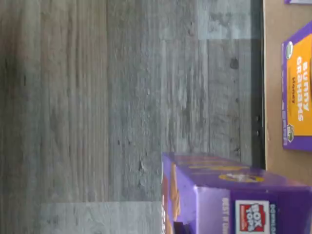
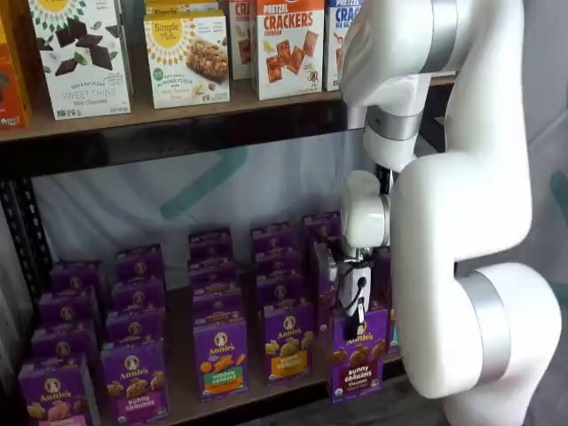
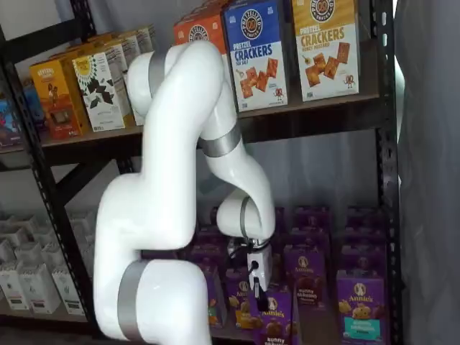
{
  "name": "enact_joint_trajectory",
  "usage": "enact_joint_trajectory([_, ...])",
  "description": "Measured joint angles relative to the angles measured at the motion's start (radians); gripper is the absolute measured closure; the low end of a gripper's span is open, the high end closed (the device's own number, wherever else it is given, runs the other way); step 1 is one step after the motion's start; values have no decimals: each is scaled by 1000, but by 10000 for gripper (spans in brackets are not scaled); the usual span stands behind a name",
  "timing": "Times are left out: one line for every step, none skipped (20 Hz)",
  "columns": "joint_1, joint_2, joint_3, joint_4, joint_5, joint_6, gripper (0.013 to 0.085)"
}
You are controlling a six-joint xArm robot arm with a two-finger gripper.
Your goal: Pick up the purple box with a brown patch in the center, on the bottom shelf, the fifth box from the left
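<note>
- Plainly, the white gripper with black fingers [image 2: 358, 312] is clamped on the small purple Bunny Grahams carton [image 2: 358, 362] — apparently lifted forward of the brown wooden bottom shelf [image 2: 182, 404].
- Wrist view: carton's top flap [image 1: 234, 195] over grey plank floor [image 1: 97, 117].

Colours and patterns. Purple box [image 2: 358, 359]: purple carton, white round logo, dark brown crackers across the middle, white lettering; its top [image 1: 234, 204] carries a red-and-white patch. Neighbouring carton [image 2: 220, 355] at 9 o'clock: purple with orange-yellow lower label. Bottom shelf [image 2: 182, 404]: brown board. Rack frame [image 3: 384, 165]: black. Arm [image 2: 470, 204]: white with grey bands. Floor [image 1: 97, 117]: grey wood-grain.
</note>
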Motion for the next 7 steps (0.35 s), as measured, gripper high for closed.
enact_joint_trajectory([2, -19, 14, 28, 7, -24, 650])
enact_joint_trajectory([2, -38, 27, 49, 13, -44, 650])
enact_joint_trajectory([3, -55, 39, 66, 17, -60, 650])
enact_joint_trajectory([3, -72, 52, 80, 17, -73, 650])
enact_joint_trajectory([3, -83, 60, 90, 17, -81, 650])
enact_joint_trajectory([4, -96, 69, 104, 17, -93, 650])
enact_joint_trajectory([5, -107, 76, 112, 19, -101, 650])
